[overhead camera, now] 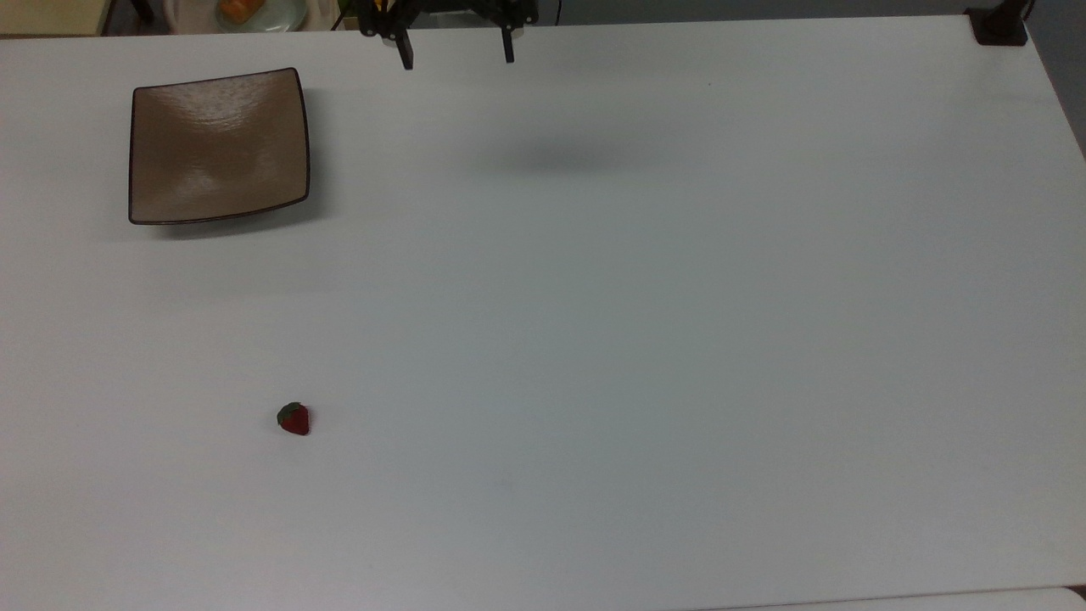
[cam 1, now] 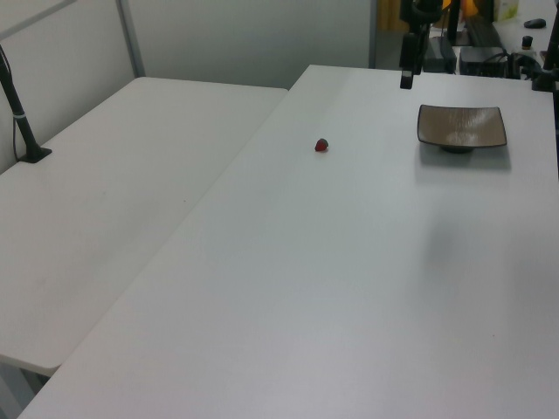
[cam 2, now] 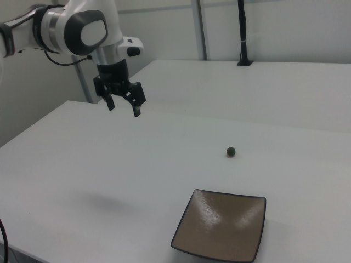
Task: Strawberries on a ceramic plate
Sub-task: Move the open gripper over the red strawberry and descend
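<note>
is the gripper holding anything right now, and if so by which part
Nothing is held. The gripper hangs open and empty above the table, while the strawberry lies on the table, apart from the ceramic plate.

White, rounded shells cover the arm, glossy and smooth, with a dark grey oval panel set into the side of the wrist joint and black bands ringing the joints behind it. A thin black cable trails along the rear link. Below sits a black hand block, and the gripper is matte black: two slim, straight fingers with squared tips.
</note>
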Robot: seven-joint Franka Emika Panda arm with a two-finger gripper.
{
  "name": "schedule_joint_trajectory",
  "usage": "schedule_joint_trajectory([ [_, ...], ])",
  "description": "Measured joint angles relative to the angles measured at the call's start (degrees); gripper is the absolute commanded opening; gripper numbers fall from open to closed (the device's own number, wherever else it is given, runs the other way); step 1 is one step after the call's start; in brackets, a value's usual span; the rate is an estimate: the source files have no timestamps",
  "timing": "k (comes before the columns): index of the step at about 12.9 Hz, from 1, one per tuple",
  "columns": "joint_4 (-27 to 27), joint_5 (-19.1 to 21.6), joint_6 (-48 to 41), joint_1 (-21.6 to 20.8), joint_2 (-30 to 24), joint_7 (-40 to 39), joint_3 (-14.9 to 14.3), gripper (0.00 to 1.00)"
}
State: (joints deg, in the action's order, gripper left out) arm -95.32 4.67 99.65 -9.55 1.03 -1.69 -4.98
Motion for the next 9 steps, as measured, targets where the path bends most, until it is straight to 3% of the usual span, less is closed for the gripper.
schedule_joint_trajectory([
  [4, 1.07, 0.02, 8.09, 1.92, 3.75, 1.61, -0.12, 1.0],
  [9, 9.08, 0.02, 13.34, 4.69, 11.69, 6.93, -0.17, 1.0],
])
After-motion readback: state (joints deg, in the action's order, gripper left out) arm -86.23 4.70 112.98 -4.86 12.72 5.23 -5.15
